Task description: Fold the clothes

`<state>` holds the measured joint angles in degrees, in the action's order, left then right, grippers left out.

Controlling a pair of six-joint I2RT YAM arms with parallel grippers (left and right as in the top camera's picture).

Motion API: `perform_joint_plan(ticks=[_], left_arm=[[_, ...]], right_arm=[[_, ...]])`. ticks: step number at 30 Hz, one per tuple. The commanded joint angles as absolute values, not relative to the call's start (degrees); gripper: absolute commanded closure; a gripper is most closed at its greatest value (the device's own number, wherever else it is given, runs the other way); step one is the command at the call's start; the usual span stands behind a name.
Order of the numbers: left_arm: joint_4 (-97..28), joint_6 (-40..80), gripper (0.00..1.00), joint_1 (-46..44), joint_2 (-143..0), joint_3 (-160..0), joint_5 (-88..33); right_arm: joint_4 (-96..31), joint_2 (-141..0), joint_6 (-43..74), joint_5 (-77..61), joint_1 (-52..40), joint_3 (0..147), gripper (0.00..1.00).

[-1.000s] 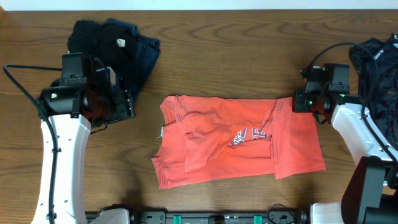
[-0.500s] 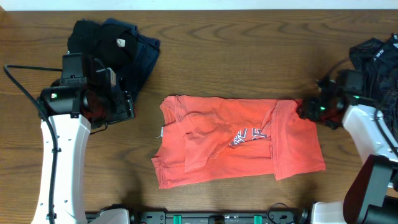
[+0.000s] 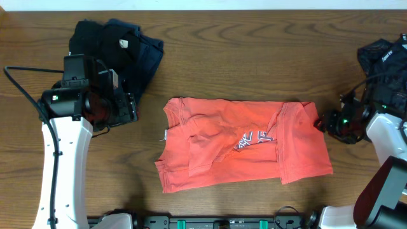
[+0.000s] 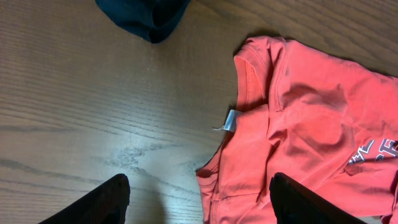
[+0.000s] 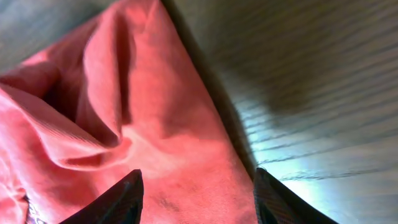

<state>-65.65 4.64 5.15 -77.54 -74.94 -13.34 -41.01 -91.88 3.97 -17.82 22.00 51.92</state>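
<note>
The left tool (image 4: 198, 198) hangs at 9 o'clock over the grainy brown wood desk (image 3: 254, 57), its black fingers spread wide with nothing between them. At 11 o'clock a dark pile (image 3: 117, 44) of black and navy cloth lies in soft lumps. The orange-red T-shirt (image 3: 222, 143) lies mid-desk toward 6 o'clock. It forms a wrinkled, rough rectangle with folded-in flaps, a ribbed collar, a small white tag (image 4: 231, 120) and partly creased navy-and-white lettering (image 3: 253, 138). At 3 o'clock the right tool (image 5: 196, 196) sits at the shirt's right edge, fingers apart, gripping nothing. A crumpled black garment (image 3: 385, 63) lies at 2 o'clock.
</note>
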Motion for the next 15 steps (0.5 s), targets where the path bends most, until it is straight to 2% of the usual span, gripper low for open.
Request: perform_joint_plan(ticks=[1, 6, 11, 13, 15], left_arm=[[-66.15, 4.29, 0.26, 5.39, -77.06, -75.24, -13.43], [-66.57, 4.29, 0.26, 5.39, -77.06, -75.24, -13.45], [-66.63, 4.29, 0.26, 5.39, -77.06, -75.24, -13.43], [-66.76, 4.29, 0.26, 5.39, -77.06, -75.24, -13.45], [-66.81, 4.29, 0.26, 5.39, -77.06, -75.24, -13.43]], right_arm=[[-40.14, -93.80, 2.70, -19.55, 22.70, 50.06, 0.46], [-39.88, -97.47, 2.59, -19.97, 22.70, 49.63, 0.48], [-39.66, -102.10, 1.56, -20.38, 22.70, 49.60, 0.55], [-39.97, -103.77, -0.32, -22.90, 22.70, 49.60, 0.69], [-40.53, -104.29, -1.21, -23.66, 22.70, 49.60, 0.71]])
